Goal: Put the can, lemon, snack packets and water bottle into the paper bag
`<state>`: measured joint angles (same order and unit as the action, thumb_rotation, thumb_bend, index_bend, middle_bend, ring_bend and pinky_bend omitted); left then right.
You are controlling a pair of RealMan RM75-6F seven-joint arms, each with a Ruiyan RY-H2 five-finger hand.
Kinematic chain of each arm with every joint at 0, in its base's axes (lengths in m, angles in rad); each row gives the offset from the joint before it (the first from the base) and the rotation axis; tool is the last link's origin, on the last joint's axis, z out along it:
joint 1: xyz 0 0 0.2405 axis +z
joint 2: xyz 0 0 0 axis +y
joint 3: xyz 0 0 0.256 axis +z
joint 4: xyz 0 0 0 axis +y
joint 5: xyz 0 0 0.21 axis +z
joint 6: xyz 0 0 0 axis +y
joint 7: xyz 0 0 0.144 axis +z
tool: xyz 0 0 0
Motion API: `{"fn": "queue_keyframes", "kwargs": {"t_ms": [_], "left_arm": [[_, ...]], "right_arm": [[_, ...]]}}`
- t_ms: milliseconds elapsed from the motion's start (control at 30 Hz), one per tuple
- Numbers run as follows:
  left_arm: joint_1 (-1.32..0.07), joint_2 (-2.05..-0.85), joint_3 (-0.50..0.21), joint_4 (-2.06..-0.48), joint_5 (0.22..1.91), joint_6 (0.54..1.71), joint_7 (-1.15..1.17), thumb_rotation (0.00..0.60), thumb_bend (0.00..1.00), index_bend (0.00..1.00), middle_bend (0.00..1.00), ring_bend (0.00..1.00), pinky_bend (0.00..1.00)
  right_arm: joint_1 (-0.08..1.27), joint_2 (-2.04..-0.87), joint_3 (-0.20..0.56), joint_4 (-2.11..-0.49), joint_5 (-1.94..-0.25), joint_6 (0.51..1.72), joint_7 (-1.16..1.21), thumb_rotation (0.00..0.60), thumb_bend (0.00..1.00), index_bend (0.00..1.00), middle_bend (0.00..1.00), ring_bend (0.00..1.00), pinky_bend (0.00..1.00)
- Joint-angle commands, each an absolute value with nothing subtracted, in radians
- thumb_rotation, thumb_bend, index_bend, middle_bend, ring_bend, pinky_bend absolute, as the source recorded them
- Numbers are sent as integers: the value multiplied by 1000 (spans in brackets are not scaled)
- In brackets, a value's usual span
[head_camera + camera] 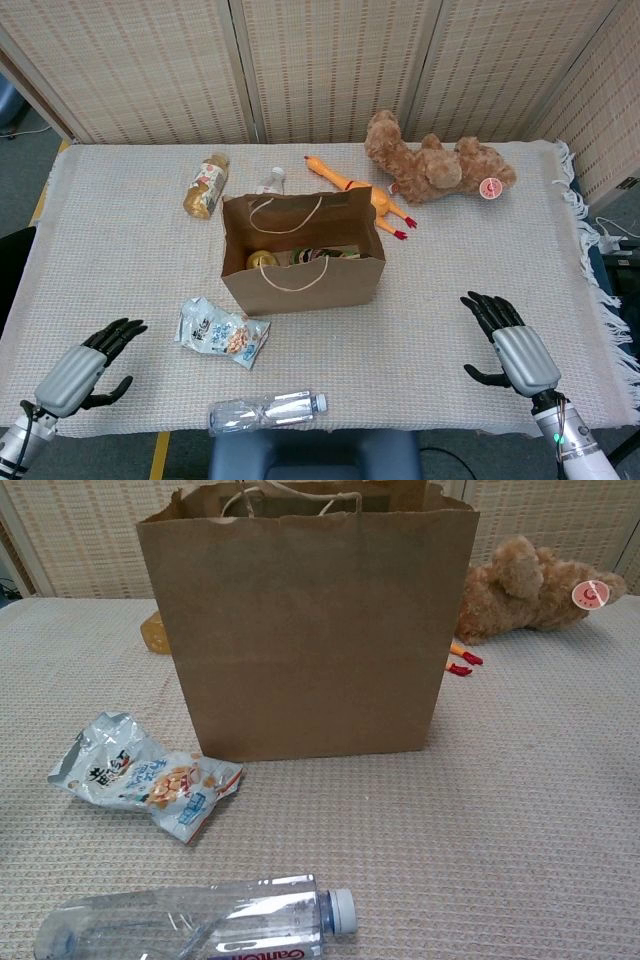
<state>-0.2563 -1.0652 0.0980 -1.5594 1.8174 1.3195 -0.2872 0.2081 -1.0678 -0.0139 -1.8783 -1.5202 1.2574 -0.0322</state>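
Paper bag point(302, 263) upright, snack packet point(221, 332), water bottle point(267, 412)

I see even, bright indoor light from above — the paper bag point(302, 253) casts only a faint shadow at its base; both views stay sharp, no glare or blur near it.

1. Woven beige screen panels point(330, 65) stand along the far side.
2. A pale woven cloth point(130, 240) covers the table, fringed at its right edge.
3. Grey floor point(20, 160) shows far left.
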Motion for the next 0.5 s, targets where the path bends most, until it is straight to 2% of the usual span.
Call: {"fn": "queue_keyframes", "kwargs": {"t_ms": [33,267,500], "left_arm": [[-301,-1113,111,-1534,1878,1307,-242,600,422,55,21,0,167],[-382,-1173,92,-1523,1899,1216,-132,600,398,9,0,0,139],[-449,-1225,64,-1529,1842,1110,-68,600,397,0,0,0,128]], "right_arm": [[208,-1068,-13,-1880,-1517,1257,-33,600,121,36,0,0,0],[210,-1066,-8,-1875,-1500,1251,-23,600,121,36,0,0,0],[212,-1063,-5,-1872,-1490,1246,-15,600,120,37,0,0,0]]}}
